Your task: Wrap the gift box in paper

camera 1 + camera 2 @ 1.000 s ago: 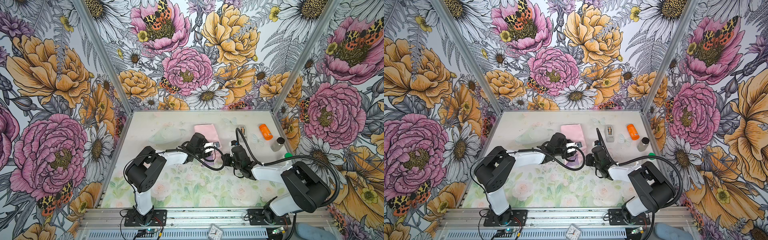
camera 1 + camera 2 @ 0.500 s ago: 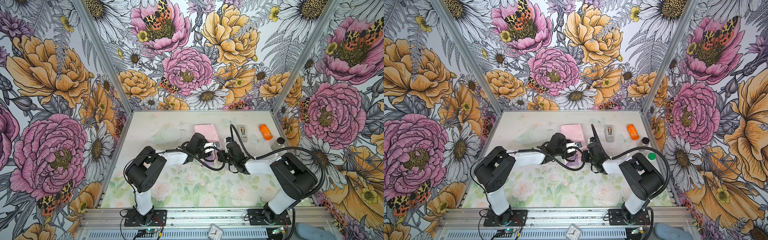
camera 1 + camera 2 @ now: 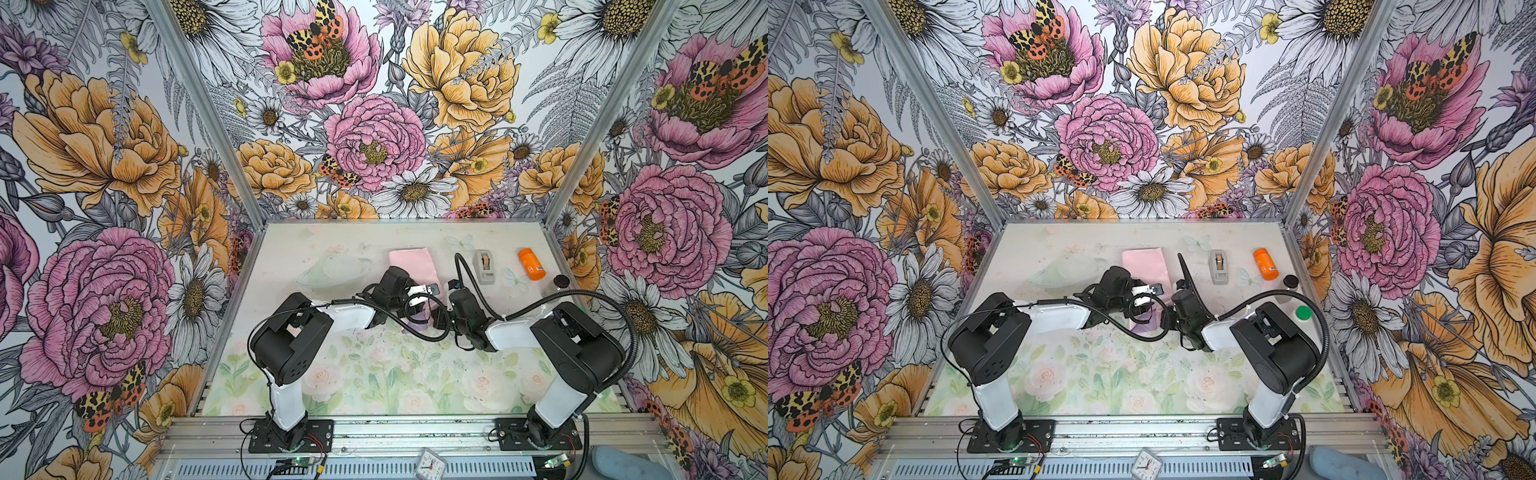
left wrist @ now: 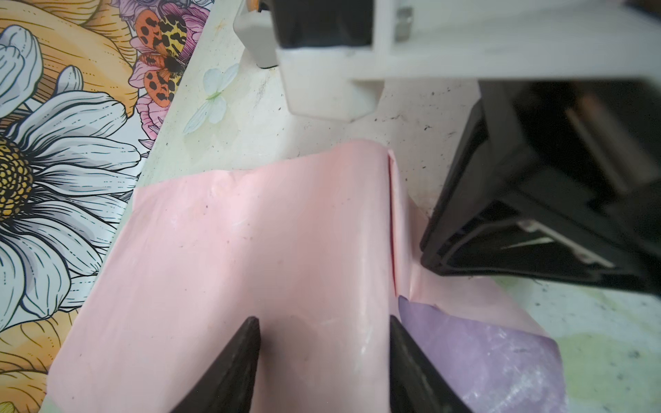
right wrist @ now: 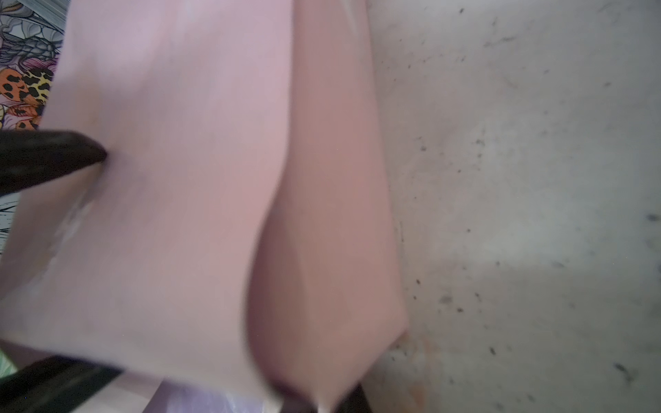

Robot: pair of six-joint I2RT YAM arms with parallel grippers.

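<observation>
Two sets of fingers, one sheet, one bench.

- **Left fingers** (image 4: 243,361): a black pair standing apart, each pressed against one side of a raised block covered in paper. They are grasping the paper there.
- **Right fingers** (image 5: 354,402): closed together and pinching the edge of a lifted pink flap, just beside the left fingers. Both sets meet mid-bench in both top views.
- **The paper** (image 3: 409,264): pale pink face up. It runs from between the left fingers out beyond their tips and lies flat on the bench. A sharp crease follows the side of the block at one left finger. A turned corner just outside that finger shows the lilac face (image 4: 483,357).
- **The gift box**: under the paper, showing as the raised block between the left fingers.
- **Bench** (image 3: 332,241): pale floral print, speckled with dark flecks.
- **Tape dispenser** (image 3: 484,266): grey, beyond the right fingers and clear of the paper.
- **Orange bottle** (image 3: 531,264): lying on its side, farther out from the right fingers than the dispenser.
</observation>
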